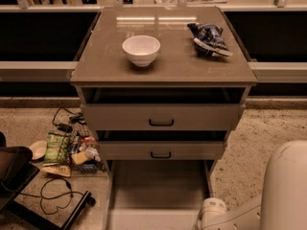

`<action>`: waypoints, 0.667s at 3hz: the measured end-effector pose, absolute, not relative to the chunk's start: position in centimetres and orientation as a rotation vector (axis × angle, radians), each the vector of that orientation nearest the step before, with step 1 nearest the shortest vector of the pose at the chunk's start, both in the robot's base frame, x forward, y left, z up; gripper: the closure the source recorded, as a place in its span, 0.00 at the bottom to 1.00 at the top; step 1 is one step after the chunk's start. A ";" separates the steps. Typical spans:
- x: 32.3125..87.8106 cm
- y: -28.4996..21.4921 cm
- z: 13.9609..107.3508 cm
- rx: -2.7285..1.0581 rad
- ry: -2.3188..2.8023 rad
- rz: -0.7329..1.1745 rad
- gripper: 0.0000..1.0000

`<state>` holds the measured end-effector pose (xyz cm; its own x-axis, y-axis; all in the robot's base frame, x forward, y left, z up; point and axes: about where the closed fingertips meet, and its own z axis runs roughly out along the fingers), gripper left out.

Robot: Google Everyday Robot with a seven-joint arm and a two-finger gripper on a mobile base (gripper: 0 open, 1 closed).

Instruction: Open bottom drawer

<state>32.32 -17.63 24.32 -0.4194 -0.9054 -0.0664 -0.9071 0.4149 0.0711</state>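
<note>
- The bottom drawer (159,185) is pulled far out of the cabinet (163,71) towards the lower edge of the view. It shows a plain, flat grey floor between its two side walls.
- Its front and handle are cut off by the lower edge, where only a paler strip shows.
- The gripper (211,213) sits at the drawer's near right corner, just beside the right wall. It hangs from a white arm (283,190) that fills the lower right corner. Only its rounded white body shows, so I cannot tell whether it is open or closed.
- The middle drawer (160,150) and top drawer (160,116) each stand slightly out, with a black bar handle on each. The gaps above them are too dark to see inside.
- A white bowl (141,50) stands left of centre on the cabinet top, showing a plain white inside.
- A crumpled blue bag (209,38) lies towards the top's back right corner.
- On the floor by the cabinet's left side lie snack packets (62,150) and a looped cable (53,195), and the labels are unreadable.
</note>
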 end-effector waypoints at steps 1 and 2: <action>29.4 -17.2 30.2 -1.838 2.571 0.182 0.00; 24.5 -16.8 35.6 -1.929 2.580 0.190 0.00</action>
